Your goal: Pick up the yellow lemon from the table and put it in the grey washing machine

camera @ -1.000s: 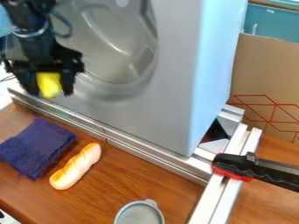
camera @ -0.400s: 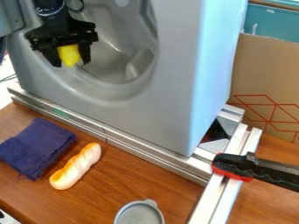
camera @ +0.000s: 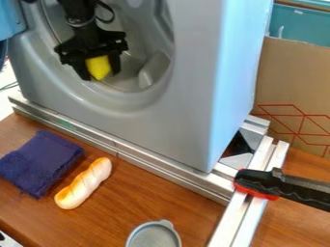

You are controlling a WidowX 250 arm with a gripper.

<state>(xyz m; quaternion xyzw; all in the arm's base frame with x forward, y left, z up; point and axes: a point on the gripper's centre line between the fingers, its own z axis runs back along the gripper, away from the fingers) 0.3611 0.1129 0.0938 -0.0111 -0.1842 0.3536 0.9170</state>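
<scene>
My black gripper (camera: 99, 72) hangs at the upper left, in front of the round drum opening of a grey washer-like machine (camera: 184, 111). It is shut on a yellow object (camera: 99, 67), which sits between its two fingers with its lower end poking down. Below and to the left, a dark blue cloth (camera: 40, 163) lies on the wooden table. Beside the cloth lies a toy bread loaf (camera: 84, 183), pale with orange-brown top marks.
Metal rails (camera: 148, 164) run along the machine's base. At right, a black and red clamp (camera: 270, 185) grips a white rail. A grey round lid or pan (camera: 153, 235) lies at the bottom edge. Behind stands a cardboard box (camera: 293, 82).
My gripper has moved right with the yellow object, first rising and then dropping slightly, from the machine's left edge to the drum opening. The cloth and bread have stayed put.
</scene>
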